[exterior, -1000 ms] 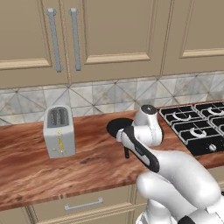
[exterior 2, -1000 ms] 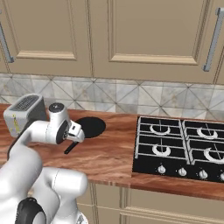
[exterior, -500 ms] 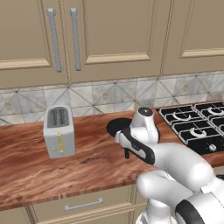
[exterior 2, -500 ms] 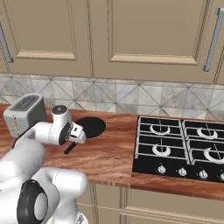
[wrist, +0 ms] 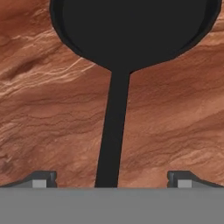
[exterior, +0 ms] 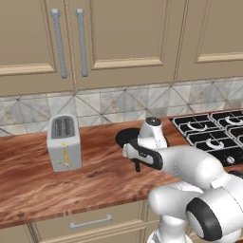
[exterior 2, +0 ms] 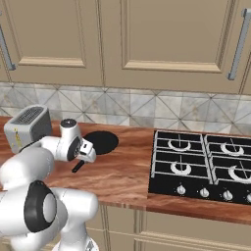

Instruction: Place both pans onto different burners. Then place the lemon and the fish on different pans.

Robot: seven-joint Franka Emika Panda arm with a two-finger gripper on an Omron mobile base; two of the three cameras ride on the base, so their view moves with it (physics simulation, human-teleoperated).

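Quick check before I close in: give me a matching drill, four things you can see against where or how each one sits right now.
Things:
1. black pan
2. toaster
3. hob
4. gripper

Places or states:
A. open, fingertips either side of the pan's handle
B. at the counter's right end, burners bare
C. flat on the wooden counter, handle toward the counter's front edge
D. upright on the counter, left of the pan

Pairs: 1-C, 2-D, 3-B, 4-A
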